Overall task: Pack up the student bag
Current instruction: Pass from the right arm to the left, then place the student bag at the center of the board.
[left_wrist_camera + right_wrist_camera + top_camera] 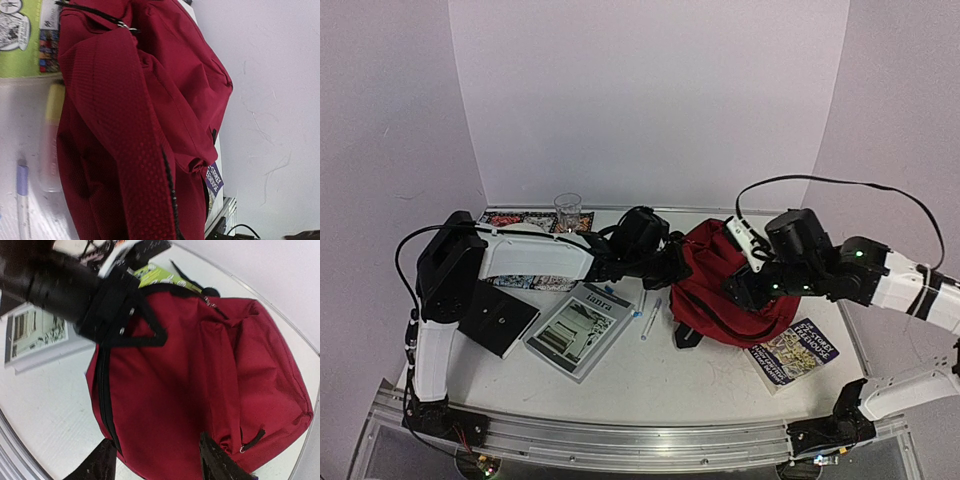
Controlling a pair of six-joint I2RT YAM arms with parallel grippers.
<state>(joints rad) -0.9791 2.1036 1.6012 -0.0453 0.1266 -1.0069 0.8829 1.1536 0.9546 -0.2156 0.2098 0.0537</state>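
The student bag, dark red, lies on the table right of centre, toward the back edge. The left gripper is clamped tight on its black top trim. The right gripper is over its front, fingers parted, grasping nothing.

**Student bag**: soft dark-red fabric backpack with black zips, straps and trim. Slumped in rumpled mound, upper part raised, front pocket zip closed. Black strap end protrudes at near-left base. Position: just behind and left of purple book, near-right edge meeting book's far corner.
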